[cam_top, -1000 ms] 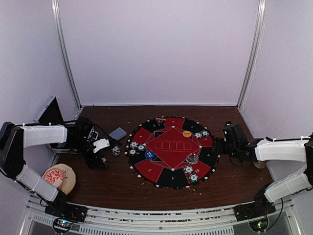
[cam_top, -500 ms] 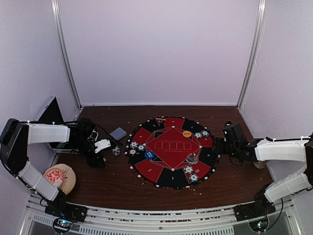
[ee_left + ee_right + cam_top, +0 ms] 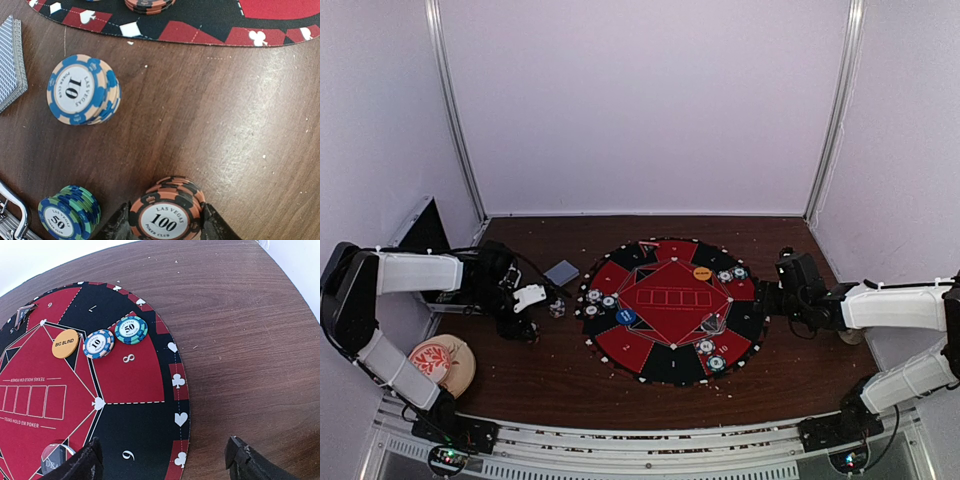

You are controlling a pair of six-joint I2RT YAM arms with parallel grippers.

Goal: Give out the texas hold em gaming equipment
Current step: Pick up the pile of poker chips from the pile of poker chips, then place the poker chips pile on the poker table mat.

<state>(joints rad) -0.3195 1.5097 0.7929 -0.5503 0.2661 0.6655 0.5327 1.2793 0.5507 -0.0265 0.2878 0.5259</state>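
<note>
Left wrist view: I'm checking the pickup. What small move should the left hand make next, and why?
Probably lift straight up. The left hand has its fingers apparently touching both sides of the 100-chip stack, which rests on the bare table, off the mat.

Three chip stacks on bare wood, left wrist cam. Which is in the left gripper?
The orange-black 100 stack, gripped by the left gripper. The blue-cream 10 stack and blue-green 50 stack sit apart, untouched.
</note>
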